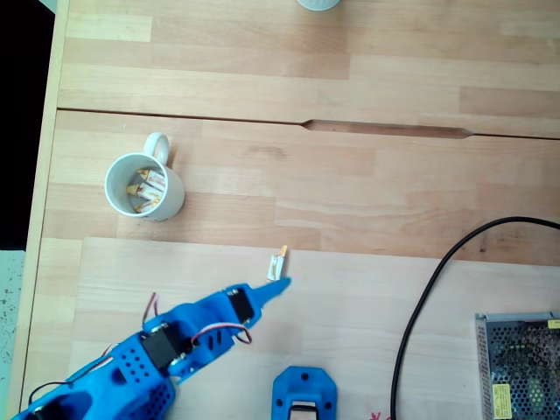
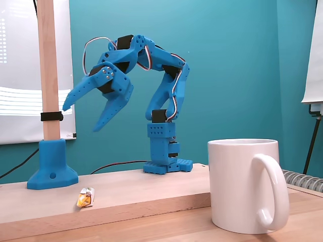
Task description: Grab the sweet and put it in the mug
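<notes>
I hold the gripper [image 2: 79, 117], fingers spread, above the sweet [image 1: 277, 262]; next I descend, then carry left to the mug [image 1: 144, 188].

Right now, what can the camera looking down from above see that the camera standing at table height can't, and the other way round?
From above: sweets already lying inside the mug and a metal mesh box.

From table height: the claw hanging open well above the table, the teal wall and a wooden post in a blue foot.

Both: the blue arm, the white mug, a black cable and one sweet lying loose on the wooden table.
</notes>
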